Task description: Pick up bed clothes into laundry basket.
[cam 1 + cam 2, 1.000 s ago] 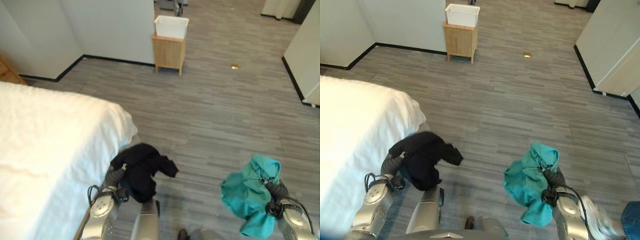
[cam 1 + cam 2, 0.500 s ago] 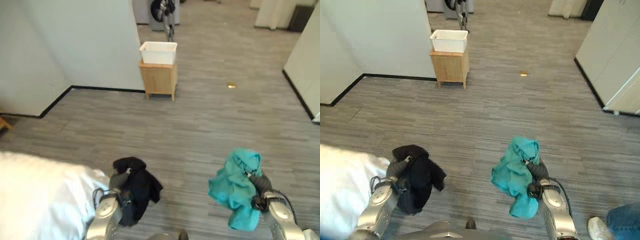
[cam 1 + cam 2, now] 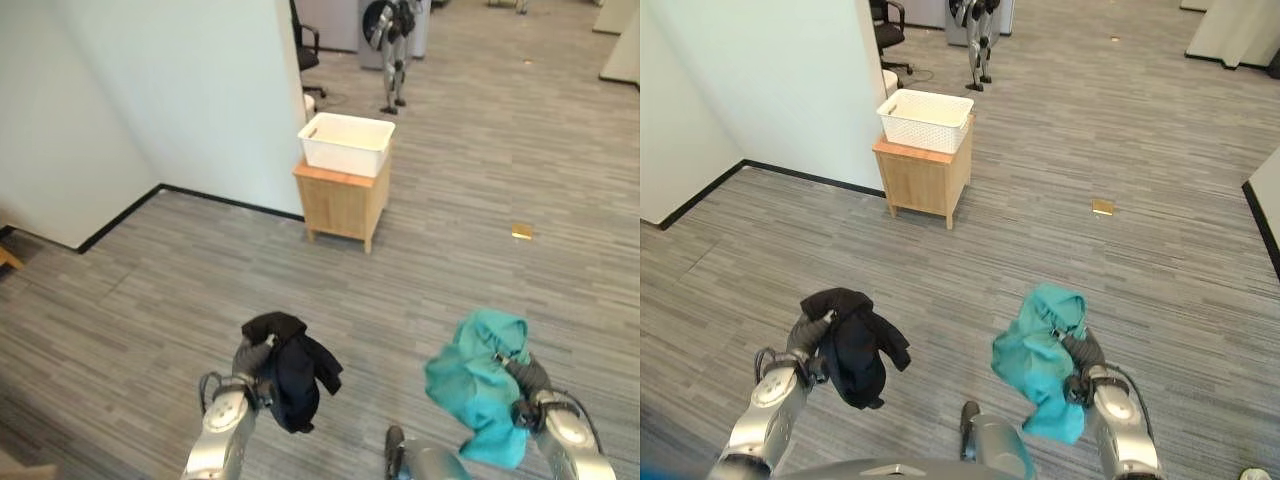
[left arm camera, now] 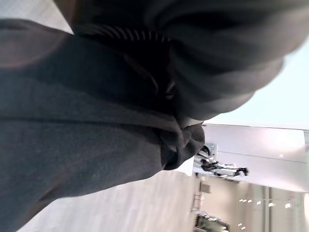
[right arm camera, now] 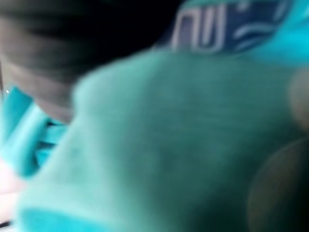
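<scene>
A black garment [image 3: 290,365] hangs bunched from my left hand [image 3: 250,356], which is shut on it at the lower left; the dark cloth [image 4: 87,121] also drapes close over the left wrist view. My right hand [image 3: 528,378] at the lower right is shut on a teal garment [image 3: 478,382] that droops below it, and the teal cloth [image 5: 159,145] covers the right wrist view. A white laundry basket [image 3: 346,143] stands on a small wooden stand [image 3: 343,203] by the wall corner, well ahead of both hands.
A white wall [image 3: 180,90] with a dark skirting runs along the left to the corner beside the stand. Grey plank floor [image 3: 450,260] lies between me and the basket. A small brown object [image 3: 522,231] lies on the floor at right. A chair [image 3: 306,50] and another robot [image 3: 390,40] stand farther back.
The camera has turned and moved away from the bed, which has left the view. The basket and stand now appear nearer and more central. Both hands still hold their garments.
</scene>
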Available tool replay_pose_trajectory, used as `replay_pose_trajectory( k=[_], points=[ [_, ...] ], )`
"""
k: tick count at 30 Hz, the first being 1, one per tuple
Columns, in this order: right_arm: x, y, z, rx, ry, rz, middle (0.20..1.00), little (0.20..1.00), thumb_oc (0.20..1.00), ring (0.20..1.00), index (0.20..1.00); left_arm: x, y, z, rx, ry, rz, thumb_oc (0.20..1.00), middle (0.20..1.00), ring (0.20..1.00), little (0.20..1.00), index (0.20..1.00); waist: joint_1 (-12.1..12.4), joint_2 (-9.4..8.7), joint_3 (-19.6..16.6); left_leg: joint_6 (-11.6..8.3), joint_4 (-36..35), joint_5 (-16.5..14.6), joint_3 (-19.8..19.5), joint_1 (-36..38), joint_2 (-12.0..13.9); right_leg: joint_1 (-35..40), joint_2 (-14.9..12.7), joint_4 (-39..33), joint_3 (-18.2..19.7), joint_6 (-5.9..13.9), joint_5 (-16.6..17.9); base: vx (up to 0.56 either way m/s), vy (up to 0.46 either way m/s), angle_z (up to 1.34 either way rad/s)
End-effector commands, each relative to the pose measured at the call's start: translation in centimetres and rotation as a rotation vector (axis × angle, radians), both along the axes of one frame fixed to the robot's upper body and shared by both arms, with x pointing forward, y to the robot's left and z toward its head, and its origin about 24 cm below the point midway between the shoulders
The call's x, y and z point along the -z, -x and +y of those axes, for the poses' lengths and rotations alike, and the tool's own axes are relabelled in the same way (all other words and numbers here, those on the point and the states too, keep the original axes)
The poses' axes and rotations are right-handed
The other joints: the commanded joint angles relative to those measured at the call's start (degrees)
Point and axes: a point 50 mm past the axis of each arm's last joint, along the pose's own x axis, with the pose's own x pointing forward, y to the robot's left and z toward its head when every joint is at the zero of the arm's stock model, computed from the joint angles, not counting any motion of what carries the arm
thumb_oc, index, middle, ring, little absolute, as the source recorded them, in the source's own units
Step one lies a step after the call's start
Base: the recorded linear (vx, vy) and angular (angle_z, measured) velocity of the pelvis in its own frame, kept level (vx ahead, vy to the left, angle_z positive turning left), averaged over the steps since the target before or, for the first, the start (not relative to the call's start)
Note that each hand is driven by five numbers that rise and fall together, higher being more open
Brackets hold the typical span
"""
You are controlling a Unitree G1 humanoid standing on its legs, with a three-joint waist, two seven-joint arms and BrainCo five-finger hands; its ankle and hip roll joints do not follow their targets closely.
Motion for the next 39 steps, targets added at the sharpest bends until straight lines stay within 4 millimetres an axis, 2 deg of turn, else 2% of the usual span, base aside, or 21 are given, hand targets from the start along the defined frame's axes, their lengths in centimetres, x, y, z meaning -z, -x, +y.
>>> replay_pose_trajectory(
  k=[1, 2, 4, 5, 7, 9, 10, 13, 14, 15, 16, 18, 22, 23, 24, 26, 31, 32, 36, 37, 39],
  points=[
    [-3.3, -0.7, -0.7, -0.023, 0.053, -0.153, 0.200, 0.200, 0.200, 0.200, 0.200, -2.5, -0.8, 1.1, 0.009, -0.015, -0.124, 0.200, 0.200, 0.200, 0.200, 0.200, 1.3, -1.57, -0.2, 1.26, -18.9, -9.1, 4.4, -2.7, -1.5, 14.8, -4.0, -21.2, 4.6, 9.84, 11.9, 0.71, -0.233, -0.25],
    [-3.4, -0.8, -0.8, -0.018, 0.042, -0.167, 0.200, 0.200, 0.200, 0.200, 0.200, -2.5, -0.7, 1.1, 0.009, -0.012, -0.127, 0.200, 0.200, 0.200, 0.200, 0.200, 2.5, -1.29, -0.1, 1.63, -23.9, -9.7, 6.1, -5.5, -0.8, 17.3, -3.6, -22.4, 4.6, 10.15, 10.9, 0.78, -0.076, -0.46],
    [-3.7, -1.1, -0.9, -0.019, 0.059, -0.178, 0.200, 0.200, 0.200, 0.200, 0.200, -1.9, -0.3, 0.8, 0.016, 0.017, -0.112, 0.200, 0.200, 0.200, 0.200, 0.200, 4.1, 0.97, -0.9, 2.14, -47.7, -8.2, 11.0, -8.0, 3.4, 21.9, -2.0, -24.0, 4.9, 11.28, 8.0, 0.88, -0.028, -0.68],
    [-3.7, -1.1, -0.9, -0.019, 0.061, -0.177, 0.200, 0.200, 0.200, 0.200, 0.200, -1.9, -0.3, 0.7, 0.016, 0.018, -0.111, 0.200, 0.200, 0.200, 0.200, 0.200, 4.4, 0.52, -0.8, 2.17, -49.0, -7.8, 11.6, -7.0, 3.0, 22.1, -2.6, -24.0, 5.2, 11.38, 7.8, 0.48, 0.072, -0.74],
    [-3.7, -1.2, -0.7, -0.028, 0.073, -0.180, 0.200, 0.200, 0.200, 0.200, 0.200, -1.7, -0.4, 0.4, 0.024, 0.018, -0.105, 0.200, 0.200, 0.200, 0.200, 0.200, 5.3, 1.79, -1.8, 2.14, -68.0, -6.2, 13.3, -4.4, 2.6, 24.9, -2.6, -24.0, 5.3, 12.45, 5.2, 0.64, 0.103, -0.39],
    [-3.9, -1.4, -0.6, -0.048, 0.092, -0.182, 0.200, 0.200, 0.200, 0.200, 0.200, -1.5, -0.4, 0.2, 0.026, 0.015, -0.099, 0.200, 0.200, 0.200, 0.200, 0.200, 5.5, 2.22, -3.0, 1.65, -76.2, -4.5, 15.9, -3.8, 2.6, 28.6, -3.8, -24.1, 4.5, 13.58, 3.5, 0.80, 0.111, -0.12],
    [-3.8, -1.3, -0.5, -0.059, 0.098, -0.171, 0.200, 0.200, 0.200, 0.200, 0.200, -1.4, -0.3, 0.5, 0.016, 0.006, -0.094, 0.200, 0.200, 0.200, 0.200, 0.200, 5.3, 2.46, -5.0, 1.14, -76.6, -2.6, 19.0, -3.5, 3.1, 30.7, -5.0, -23.2, 4.7, 14.25, 2.9, 0.85, 0.133, 0.07],
    [-3.3, -1.0, 0.0, -0.079, 0.093, -0.154, 0.200, 0.200, 0.200, 0.200, 0.200, -1.3, 0.0, 0.8, 0.015, -0.001, -0.087, 0.200, 0.200, 0.200, 0.200, 0.200, 5.5, 2.04, -6.9, 3.81, -75.3, -5.1, 19.1, -1.9, 1.9, 30.7, -7.9, -18.6, 4.0, 15.99, 2.9, 0.58, 0.160, 0.40],
    [-2.8, -1.3, 0.9, -0.096, 0.077, -0.141, 0.200, 0.200, 0.200, 0.200, 0.200, -1.3, -0.2, 0.7, 0.023, -0.008, -0.079, 0.200, 0.200, 0.200, 0.200, 0.200, 5.5, 0.61, -7.0, 7.86, -72.8, -10.5, 18.6, 1.6, -2.0, 23.8, -12.8, 6.7, 5.4, 18.60, 19.8, 0.66, 0.284, -0.30],
    [-2.8, -1.3, 0.9, -0.096, 0.077, -0.142, 0.200, 0.200, 0.200, 0.200, 0.200, -1.3, -0.2, 0.7, 0.023, -0.008, -0.080, 0.200, 0.200, 0.200, 0.200, 0.200, 5.8, 0.82, -7.1, 7.87, -72.8, -10.4, 18.8, 1.4, -1.7, 23.4, -12.6, 6.8, 5.7, 18.56, 20.0, 0.71, 0.341, -0.46],
    [-2.6, -1.4, 1.7, -0.099, 0.031, -0.155, 0.200, 0.200, 0.200, 0.200, 0.200, -1.6, -0.5, 0.9, 0.021, -0.020, -0.090, 0.200, 0.200, 0.200, 0.200, 0.200, 4.4, 1.53, -5.7, 8.78, -73.8, -11.5, 17.8, 5.1, -1.7, 18.9, -13.0, 14.6, 6.0, 18.23, 22.1, 0.31, 0.148, 0.48],
    [-2.3, -1.2, 1.6, -0.114, 0.064, -0.129, 0.200, 0.200, 0.200, 0.200, 0.200, -2.2, -1.0, 0.9, 0.042, -0.048, -0.104, 0.200, 0.200, 0.200, 0.200, 0.200, 2.5, 3.02, -4.4, 9.30, -76.9, -13.1, 14.6, 10.5, -1.5, 11.2, -10.5, 19.9, 7.0, 16.70, 17.7, 0.39, 0.097, 0.83],
    [-2.7, -0.9, 0.8, -0.098, 0.085, -0.135, 0.200, 0.200, 0.200, 0.200, 0.200, -3.1, -1.7, 0.7, 0.081, -0.069, -0.137, 0.200, 0.200, 0.200, 0.200, 0.200, -0.2, 3.96, -3.4, 8.35, -79.5, -14.2, 10.6, 16.2, -1.3, 4.3, -10.2, 12.2, 4.7, 15.15, 13.7, 0.46, -0.073, 0.91],
    [-2.9, -0.9, 0.4, -0.081, 0.093, -0.142, 0.200, 0.200, 0.200, 0.200, 0.200, -3.2, -1.9, 0.4, 0.100, -0.077, -0.144, 0.200, 0.200, 0.200, 0.200, 0.200, -1.2, 3.58, -3.1, 7.69, -80.0, -15.0, 8.8, 17.9, -2.0, 3.0, -9.5, 3.6, 4.8, 15.25, 13.5, 0.47, -0.213, 1.20],
    [-3.5, -1.2, -0.1, -0.048, 0.101, -0.167, 0.200, 0.200, 0.200, 0.200, 0.200, -3.2, -2.3, 0.0, 0.120, -0.086, -0.141, 0.200, 0.200, 0.200, 0.200, 0.200, -2.5, 2.45, -2.6, 6.74, -79.9, -16.6, 6.3, 19.4, -2.4, 4.1, -7.5, -8.4, 7.8, 16.12, 12.5, 0.57, -0.248, 1.15],
    [-5.1, -1.6, -1.5, -0.021, 0.177, -0.218, 0.200, 0.200, 0.200, 0.200, 0.200, -3.8, -2.9, 0.7, 0.111, -0.203, -0.138, 0.200, 0.200, 0.200, 0.200, 0.200, -3.1, 1.28, -1.8, 6.33, -79.5, -17.8, 4.7, 19.8, -2.3, 6.9, -6.0, -14.9, 12.1, 17.87, 12.8, 0.37, -0.208, 1.58],
    [-7.2, -2.1, -1.4, -0.046, 0.163, -0.309, 0.200, 0.200, 0.200, 0.200, 0.200, -2.5, -1.3, -0.1, 0.144, -0.074, -0.125, 0.200, 0.200, 0.200, 0.200, 0.200, -1.1, 0.54, -3.7, 6.20, -79.6, -17.1, 1.7, 18.8, -2.2, 9.3, -6.1, -16.9, 11.5, 17.00, 13.1, 0.15, -0.145, 0.94],
    [-9.3, -3.1, -1.9, -0.061, 0.211, -0.388, 0.200, 0.200, 0.200, 0.200, 0.200, -1.5, -0.5, -0.2, 0.142, -0.042, -0.082, 0.200, 0.200, 0.200, 0.200, 0.200, 0.1, 0.29, -4.1, 6.10, -79.3, -17.0, 0.6, 18.2, -2.1, 11.1, -6.0, -18.6, 9.9, 16.27, 12.5, 0.11, -0.109, 0.17],
    [-13.1, -4.5, -2.8, -0.059, 0.305, -0.512, 0.200, 0.200, 0.200, 0.200, 0.200, -1.0, 0.3, -0.6, 0.162, -0.014, -0.055, 0.200, 0.200, 0.200, 0.200, 0.200, 1.2, 0.10, -4.3, 5.87, -79.7, -16.9, -0.7, 17.8, -1.8, 12.2, -5.8, -19.2, 8.5, 15.65, 11.7, 0.07, -0.061, 0.05],
    [-16.7, -6.2, -4.0, -0.057, 0.422, -0.598, 0.200, 0.200, 0.200, 0.200, 0.200, -0.7, 0.8, -1.1, 0.200, 0.009, -0.040, 0.200, 0.200, 0.200, 0.200, 0.200, 2.1, -0.22, -4.3, 5.84, -79.7, -16.9, -1.5, 17.4, -1.7, 12.4, -5.8, -19.1, 8.0, 15.44, 11.4, 0.05, -0.033, 0.13],
    [-18.4, -7.1, -4.4, -0.068, 0.473, -0.630, 0.200, 0.200, 0.200, 0.200, 0.200, -0.6, 1.0, -1.4, 0.219, 0.020, -0.035, 0.200, 0.200, 0.200, 0.200, 0.200, 2.4, -0.23, -4.1, 5.84, -79.6, -16.9, -1.9, 17.2, -1.7, 12.5, -5.8, -19.0, 7.7, 15.38, 11.4, 0.03, -0.005, 0.14]
  ],
)
